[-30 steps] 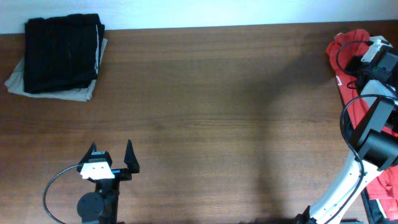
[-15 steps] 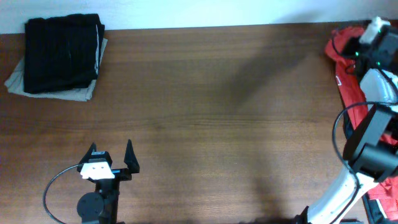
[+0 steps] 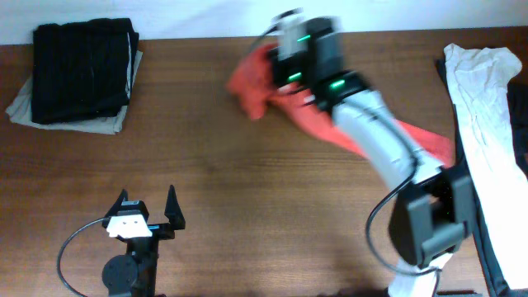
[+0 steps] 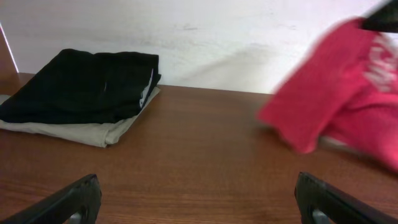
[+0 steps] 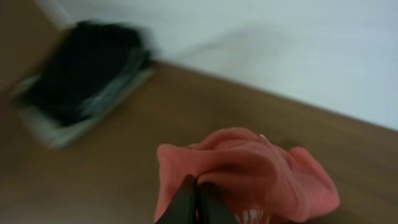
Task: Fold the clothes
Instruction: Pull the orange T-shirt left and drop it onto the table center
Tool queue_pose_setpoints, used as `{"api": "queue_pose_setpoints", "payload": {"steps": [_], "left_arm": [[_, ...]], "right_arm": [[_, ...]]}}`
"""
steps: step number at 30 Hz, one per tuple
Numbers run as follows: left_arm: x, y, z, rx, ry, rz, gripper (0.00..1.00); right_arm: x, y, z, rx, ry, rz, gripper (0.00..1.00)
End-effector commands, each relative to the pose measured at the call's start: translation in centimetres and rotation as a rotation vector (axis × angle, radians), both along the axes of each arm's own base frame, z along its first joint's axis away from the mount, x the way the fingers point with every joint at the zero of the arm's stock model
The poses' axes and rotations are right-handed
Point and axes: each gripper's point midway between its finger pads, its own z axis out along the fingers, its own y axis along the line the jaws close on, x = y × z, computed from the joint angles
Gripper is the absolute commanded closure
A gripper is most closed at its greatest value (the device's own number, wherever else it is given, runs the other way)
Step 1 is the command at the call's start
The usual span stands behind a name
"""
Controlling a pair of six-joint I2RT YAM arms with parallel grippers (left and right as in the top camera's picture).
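The clothes, a red-orange T-shirt (image 3: 252, 82), hang bunched over the back middle of the table, with a tail trailing right toward (image 3: 425, 144). My right gripper (image 3: 276, 70) is shut on a fold of the shirt. The right wrist view shows its dark fingers (image 5: 198, 193) pinched together in the red cloth (image 5: 249, 165), with white lettering below. My left gripper (image 3: 148, 205) rests near the front left, open and holding nothing. In the left wrist view it (image 4: 202, 208) faces the shirt (image 4: 336, 106) at the right. The picture is blurred around the right arm.
A folded black garment (image 3: 82, 70) lies on a folded beige one (image 3: 115, 122) at the back left corner; they also appear in the left wrist view as the black (image 4: 81, 90) and beige (image 4: 93, 132) garments. A white garment (image 3: 487, 115) lies along the right edge.
My right arm has swung from the far right edge to the back middle, carrying the red shirt with it. A white garment now shows at the right. The left arm has not moved.
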Motion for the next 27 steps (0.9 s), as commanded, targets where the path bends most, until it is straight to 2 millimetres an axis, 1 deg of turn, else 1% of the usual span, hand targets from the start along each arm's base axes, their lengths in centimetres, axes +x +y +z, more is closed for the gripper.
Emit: {"api": "queue_pose_setpoints", "payload": {"steps": [1, 2, 3, 4, 5, 6, 8, 10, 12, 13, 14, 15, 17, 18, 19, 20, 22, 23, 25, 27], "left_arm": [[0.0, 0.2, -0.2, 0.016, 0.000, 0.008, 0.01], [0.0, 0.2, -0.2, 0.016, 0.000, 0.008, 0.01], [0.0, 0.2, -0.2, 0.016, 0.000, 0.008, 0.01], [0.0, 0.2, -0.2, 0.016, 0.000, 0.008, 0.01], [0.0, 0.2, -0.2, 0.016, 0.000, 0.008, 0.01], [0.0, 0.2, -0.2, 0.016, 0.001, 0.008, 0.01], [0.0, 0.2, -0.2, 0.016, 0.000, 0.008, 0.01], [0.0, 0.2, -0.2, 0.016, 0.000, 0.008, 0.01], [0.0, 0.2, -0.2, 0.016, 0.000, 0.008, 0.01], [0.0, 0.2, -0.2, 0.016, 0.001, 0.008, 0.01], [0.0, 0.2, -0.2, 0.016, 0.001, 0.008, 0.01], [0.0, 0.2, -0.2, 0.016, 0.001, 0.008, 0.01], [0.0, 0.2, -0.2, 0.016, 0.001, 0.008, 0.01], [0.0, 0.2, -0.2, 0.016, 0.001, 0.008, 0.01], [0.0, 0.2, -0.2, 0.016, 0.000, 0.008, 0.01], [0.0, 0.2, -0.2, 0.016, 0.001, 0.008, 0.01], [0.0, 0.2, -0.2, 0.016, 0.000, 0.008, 0.01], [0.0, 0.2, -0.2, 0.016, 0.000, 0.008, 0.01], [0.0, 0.2, -0.2, 0.016, 0.001, 0.008, 0.01], [0.0, 0.2, -0.2, 0.016, 0.000, 0.008, 0.01]], "right_arm": [[-3.8, 7.1, 1.2, 0.012, -0.023, 0.028, 0.59], [-4.5, 8.1, 1.3, -0.003, -0.040, 0.019, 0.53], [-4.9, 8.9, 1.5, -0.016, -0.062, 0.000, 0.38], [-5.0, 9.2, 1.8, -0.024, -0.082, -0.020, 0.20], [-5.0, 9.3, 2.2, -0.024, -0.100, -0.038, 0.05], [-4.6, 8.8, 2.6, -0.026, -0.115, -0.065, 0.01], [-3.6, 7.0, 3.1, -0.028, -0.119, -0.102, 0.01], [-2.4, 4.3, 3.6, -0.036, -0.109, -0.151, 0.01], [-1.3, 0.3, 4.1, -0.033, -0.069, -0.233, 0.01], [-0.8, -2.2, 4.3, -0.036, -0.042, -0.282, 0.01], [-0.5, -4.5, 4.1, -0.055, -0.018, -0.320, 0.01], [-0.3, -6.3, 3.7, -0.073, 0.007, -0.349, 0.01], [-0.4, -10.4, 1.8, -0.130, 0.099, -0.414, 0.01], [-1.3, -13.3, -0.7, -0.193, 0.208, -0.455, 0.01], [-2.0, -14.9, -2.4, -0.231, 0.279, -0.477, 0.01], [-2.6, -16.0, -3.5, -0.256, 0.328, -0.492, 0.01], [-3.7, -18.1, -5.9, -0.301, 0.425, -0.518, 0.01], [-4.4, -19.0, -7.6, -0.317, 0.491, -0.522, 0.01], [-5.0, -19.3, -9.3, -0.299, 0.552, -0.502, 0.01], [-5.2, -19.4, -10.5, -0.294, 0.584, -0.493, 0.01]]}}
